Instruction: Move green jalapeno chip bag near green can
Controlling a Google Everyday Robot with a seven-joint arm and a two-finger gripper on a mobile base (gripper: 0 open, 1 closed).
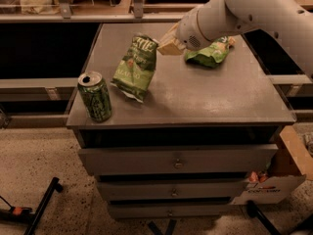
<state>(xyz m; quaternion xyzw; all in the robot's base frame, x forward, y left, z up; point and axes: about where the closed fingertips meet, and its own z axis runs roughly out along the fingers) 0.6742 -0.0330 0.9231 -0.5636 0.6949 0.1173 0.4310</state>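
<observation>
- Camera view: the green jalapeno chip bag (134, 67) is light green crumpled foil with white lettering. It stands tilted on the left half of the table (210, 102), with its lower end at or just above the surface.
- The claw (165, 45) is above the far middle of the table, its tan fingers opening at the bag's top right corner.
- The white arm (254, 9) comes in from the upper right.
- The green can (95, 97) stands upright at the near-left corner, close to both edges. Only a narrow strip of bare table separates it from the bag.
- A second green bag (208, 53) lies far right, partly behind the arm.
- The near-right part of the table is bare out to its edges.
</observation>
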